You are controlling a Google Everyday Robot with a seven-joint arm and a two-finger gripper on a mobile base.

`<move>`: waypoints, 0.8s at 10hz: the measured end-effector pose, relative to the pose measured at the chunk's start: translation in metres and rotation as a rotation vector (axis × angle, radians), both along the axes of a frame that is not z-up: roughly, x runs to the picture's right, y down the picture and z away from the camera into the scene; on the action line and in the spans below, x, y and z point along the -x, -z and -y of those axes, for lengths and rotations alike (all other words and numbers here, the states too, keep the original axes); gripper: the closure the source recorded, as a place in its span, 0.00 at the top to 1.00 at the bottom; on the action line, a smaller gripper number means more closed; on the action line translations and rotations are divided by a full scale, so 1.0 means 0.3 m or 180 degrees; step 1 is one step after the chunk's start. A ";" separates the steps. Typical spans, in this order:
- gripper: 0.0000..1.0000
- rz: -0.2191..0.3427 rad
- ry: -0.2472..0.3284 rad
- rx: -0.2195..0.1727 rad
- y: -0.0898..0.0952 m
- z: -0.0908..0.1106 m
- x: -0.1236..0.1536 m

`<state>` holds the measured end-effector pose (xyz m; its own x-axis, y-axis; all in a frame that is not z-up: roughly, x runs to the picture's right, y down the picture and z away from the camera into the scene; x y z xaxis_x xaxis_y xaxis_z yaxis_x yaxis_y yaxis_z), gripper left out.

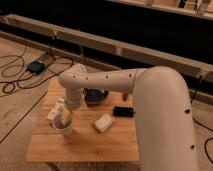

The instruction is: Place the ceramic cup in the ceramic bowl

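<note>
The ceramic cup [64,128], small and white, stands near the left front of the wooden table [85,145]. My gripper [65,118] comes down from the arm's white elbow [75,82] and sits right at the cup's rim, one finger over it. The ceramic bowl [96,96], dark and glossy, sits behind and to the right of the cup, partly hidden by the arm.
A white bottle [54,110] lies left of the cup. A white packet [103,123] lies at mid-table and a flat black phone-like thing [123,111] to its right. Cables and a black box [36,66] lie on the floor at left.
</note>
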<state>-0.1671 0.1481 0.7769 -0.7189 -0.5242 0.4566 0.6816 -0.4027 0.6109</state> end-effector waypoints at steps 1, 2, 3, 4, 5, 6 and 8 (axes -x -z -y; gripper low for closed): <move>0.80 -0.0019 0.0015 -0.0071 -0.022 0.002 0.003; 0.78 -0.0041 0.0040 -0.0115 -0.038 -0.003 -0.003; 0.70 -0.0065 0.0072 -0.0179 -0.057 -0.012 -0.010; 0.62 -0.0076 0.0088 -0.0207 -0.064 -0.019 -0.013; 0.52 -0.0082 0.0096 -0.0233 -0.064 -0.022 -0.012; 0.41 -0.0090 0.0111 -0.0254 -0.062 -0.023 -0.013; 0.20 -0.0079 0.0090 -0.0235 -0.030 -0.008 0.001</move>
<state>-0.1673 0.1507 0.7859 -0.7229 -0.5366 0.4354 0.6839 -0.4653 0.5620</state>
